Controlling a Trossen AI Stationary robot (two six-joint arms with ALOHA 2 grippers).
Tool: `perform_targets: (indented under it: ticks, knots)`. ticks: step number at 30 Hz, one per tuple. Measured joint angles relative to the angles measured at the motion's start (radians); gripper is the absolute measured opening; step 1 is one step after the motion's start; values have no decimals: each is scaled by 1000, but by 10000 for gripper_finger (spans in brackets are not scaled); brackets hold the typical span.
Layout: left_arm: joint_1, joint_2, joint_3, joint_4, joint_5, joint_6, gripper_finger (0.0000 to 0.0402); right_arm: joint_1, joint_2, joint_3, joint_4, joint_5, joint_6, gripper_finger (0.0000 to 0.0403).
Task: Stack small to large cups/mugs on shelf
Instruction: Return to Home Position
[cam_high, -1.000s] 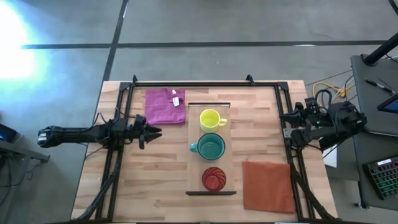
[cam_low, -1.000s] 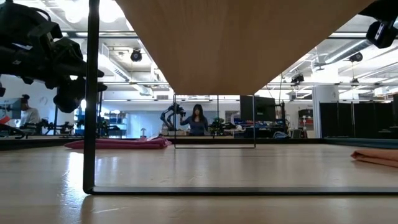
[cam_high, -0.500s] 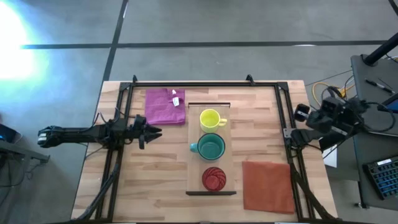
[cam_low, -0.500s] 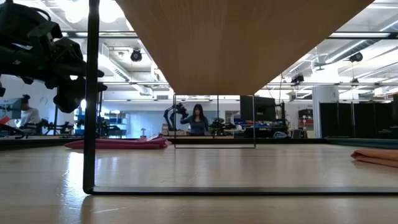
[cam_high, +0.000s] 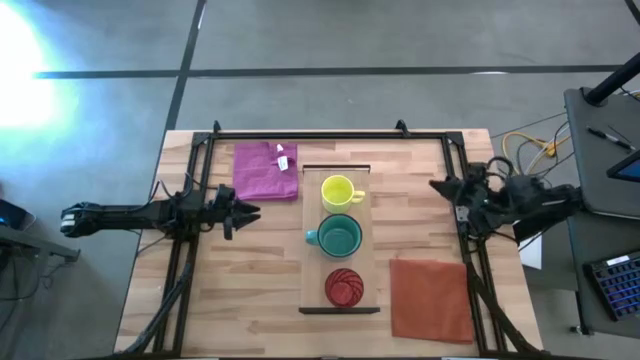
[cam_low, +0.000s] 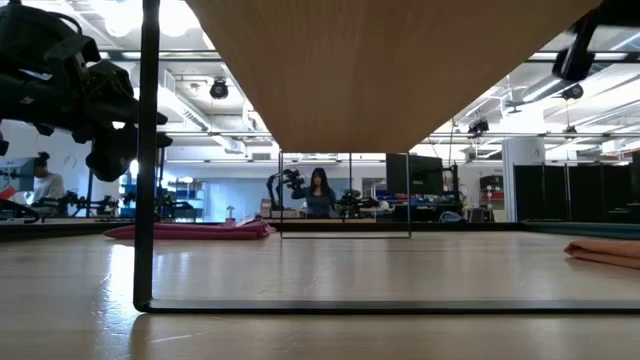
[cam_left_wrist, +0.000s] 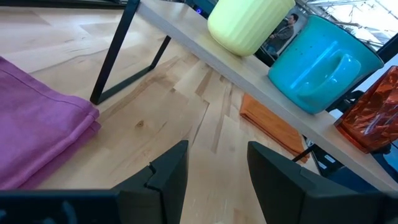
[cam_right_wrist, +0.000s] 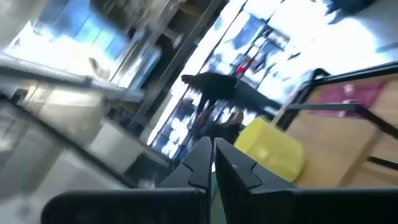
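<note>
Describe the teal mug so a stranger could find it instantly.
On the wooden table, find the long pale shelf running down its middle. Three cups stand in a row on it; the teal mug is the middle one, between the yellow mug and the red ribbed cup.

The table (cam_high: 260, 270) was jointed wood strips with a soft sheen. The shelf (cam_high: 315, 275) was paler, smooth wood on thin dark metal legs (cam_low: 150, 180). The yellow mug (cam_left_wrist: 249, 25) had a ribbed, satin wall. The teal mug (cam_left_wrist: 311, 68) looked glossy, and the red cup (cam_left_wrist: 373, 115) was shiny, see-through plastic. The magenta cloth (cam_left_wrist: 37, 124) and the orange cloth (cam_left_wrist: 273, 127) were matt woven fabric.
</note>
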Motion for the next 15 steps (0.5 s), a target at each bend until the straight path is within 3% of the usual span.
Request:
perform_targets:
  ticks: [3,7,11,13,15]
  knots:
    - [0,-1,0,0,0,0,151,0,5,-59,78,89,-1,13]
    - [0,-3,0,0,0,0,151,0,-4,-155,424,63,-273,13]
    - [0,0,0,0,0,0,151,0,-41,-276,805,-219,-583,13]
    - [0,0,0,1,0,0,151,0,-57,-326,906,-381,-690,13]
    - [0,0,0,0,0,0,151,1,-54,-331,897,-460,-731,13]
